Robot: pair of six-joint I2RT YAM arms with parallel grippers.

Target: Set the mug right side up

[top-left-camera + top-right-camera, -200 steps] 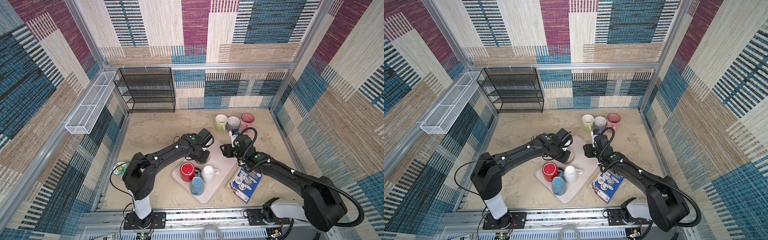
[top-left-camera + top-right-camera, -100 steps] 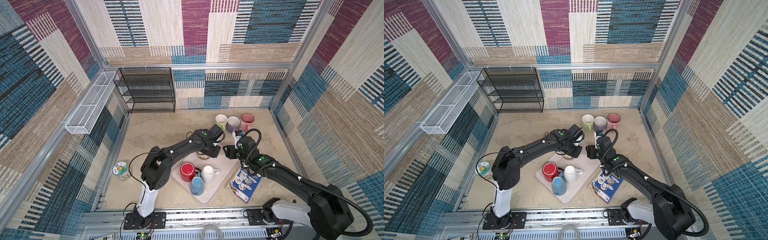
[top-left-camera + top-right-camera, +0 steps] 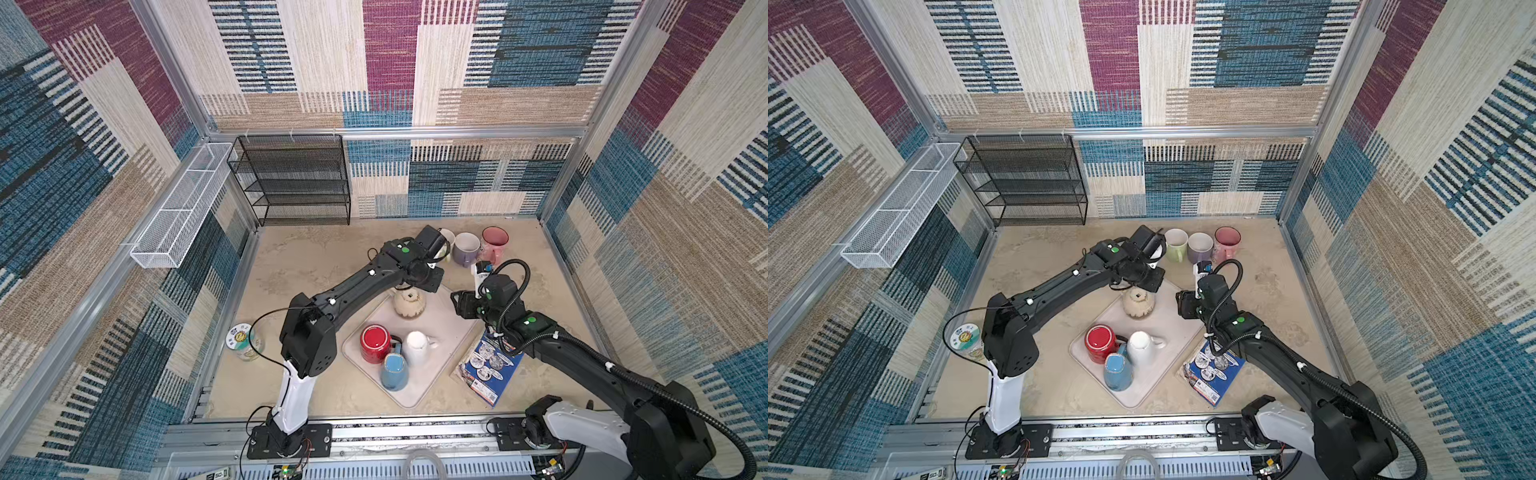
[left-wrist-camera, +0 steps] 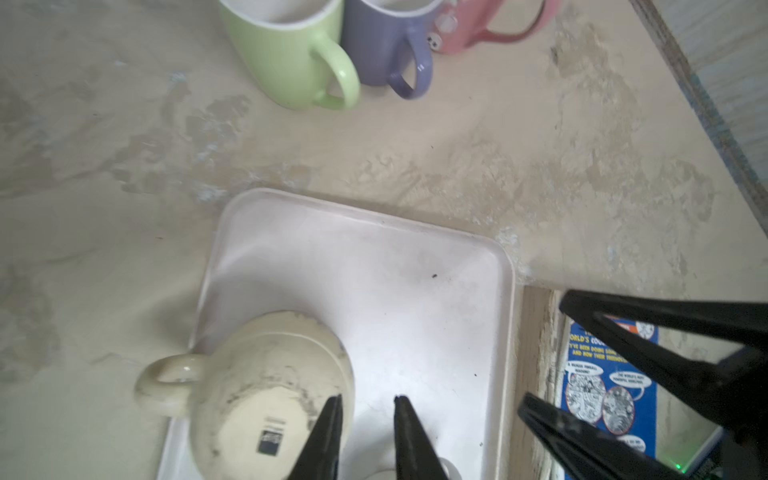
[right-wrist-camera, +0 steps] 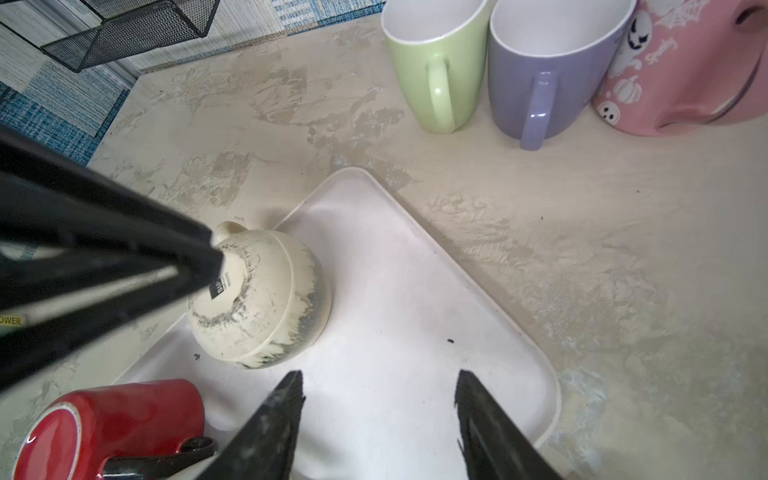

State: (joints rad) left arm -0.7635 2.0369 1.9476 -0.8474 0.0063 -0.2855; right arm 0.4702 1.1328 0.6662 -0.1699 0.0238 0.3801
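Found the left gripper with fingers narrowly apart, clamped on nothing, one tip overlapping the upturned base of the cream mug; could not tell whether touching or just above. Found the right gripper wider apart, empty, above bare tray. Saw the cream mug upside down at the tray's far corner, handle poking past the rim. Noted red mug, blue mug and white mug bunched on the tray's near part. Spotted green mug, purple mug and pink mug upright in a row beyond, off the tray. Saw a booklet beside the tray.
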